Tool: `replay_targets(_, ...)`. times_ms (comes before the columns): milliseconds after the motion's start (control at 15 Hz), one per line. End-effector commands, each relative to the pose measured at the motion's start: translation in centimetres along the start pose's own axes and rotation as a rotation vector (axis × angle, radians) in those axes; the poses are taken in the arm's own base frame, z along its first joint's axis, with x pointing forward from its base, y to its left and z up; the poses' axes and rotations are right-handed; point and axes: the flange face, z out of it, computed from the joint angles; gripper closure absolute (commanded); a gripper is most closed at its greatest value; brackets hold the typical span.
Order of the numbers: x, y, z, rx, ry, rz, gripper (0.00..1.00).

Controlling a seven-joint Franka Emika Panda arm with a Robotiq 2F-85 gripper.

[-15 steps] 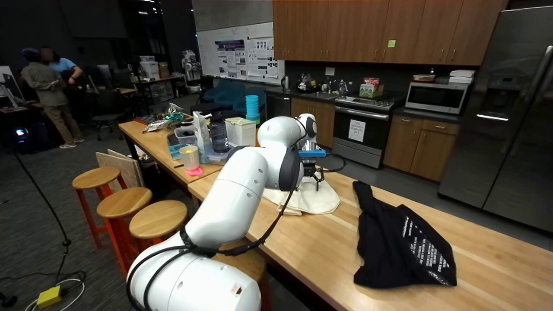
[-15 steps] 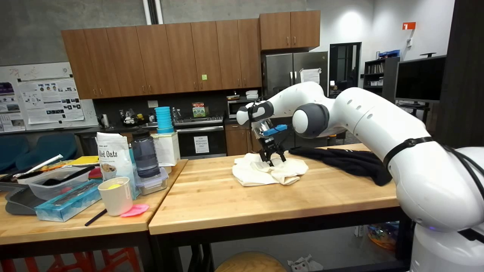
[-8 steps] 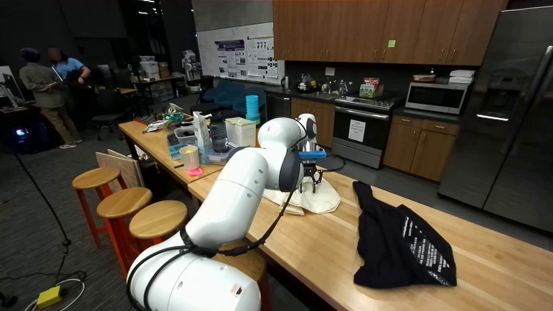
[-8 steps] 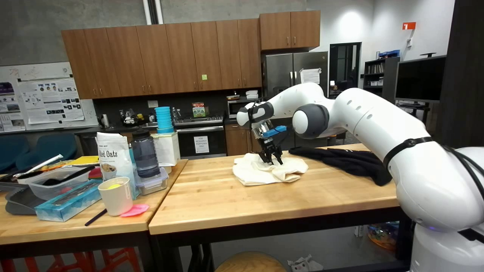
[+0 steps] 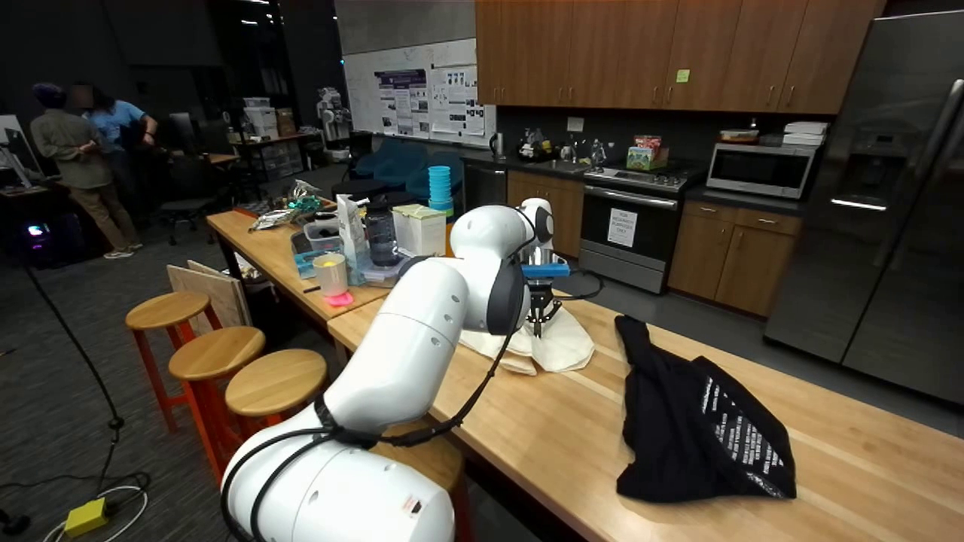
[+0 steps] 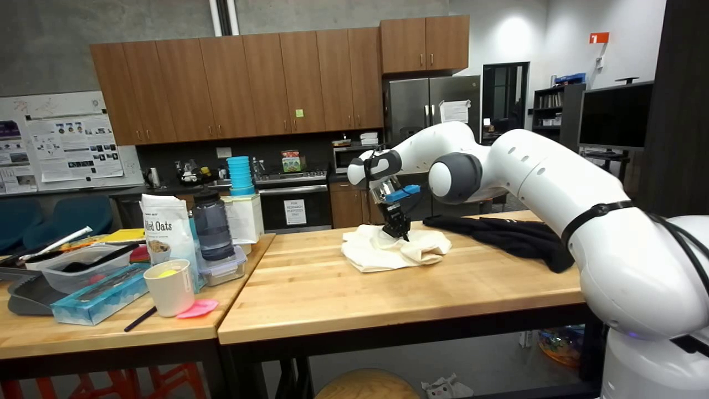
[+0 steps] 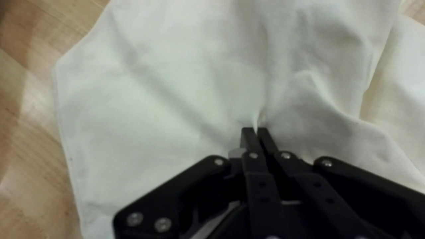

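A cream cloth (image 7: 142, 109) lies crumpled on the wooden table and shows in both exterior views (image 5: 566, 348) (image 6: 370, 256). My gripper (image 7: 254, 130) points down into it, its fingertips pressed together with a thin fold of the cloth pinched between them. Creases run from that pinch up through the fabric in the wrist view. Most of the cloth still rests flat around the fingers. In an exterior view the gripper (image 6: 403, 237) stands over the middle of the cloth, slightly tilted. A black garment with white print (image 5: 700, 429) lies on the same table, apart from the cloth.
The wooden table (image 6: 310, 302) abuts another table bearing a mug (image 6: 169, 291), an oats bag (image 6: 166, 230), a dark bottle (image 6: 213, 230), a blue tissue box (image 6: 99, 296) and stacked blue cups (image 6: 240, 173). Several stools (image 5: 277, 380) stand alongside; two people are far back.
The gripper has gone from open to shut, its fingers coming together and gathering a fold of the cream cloth. The arm has lowered slightly. The black garment has not moved.
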Motion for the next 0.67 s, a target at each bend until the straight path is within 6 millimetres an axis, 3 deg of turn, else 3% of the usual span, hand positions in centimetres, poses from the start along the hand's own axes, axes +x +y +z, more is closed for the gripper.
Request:
replay_targets(0, -0.5, -0.1, -1.3, -0.011, 0.02, -0.002, 1.0)
replay_targets(600, -2.0, -2.3, -6.1, -0.145, 0.091, 0.21, 1.0)
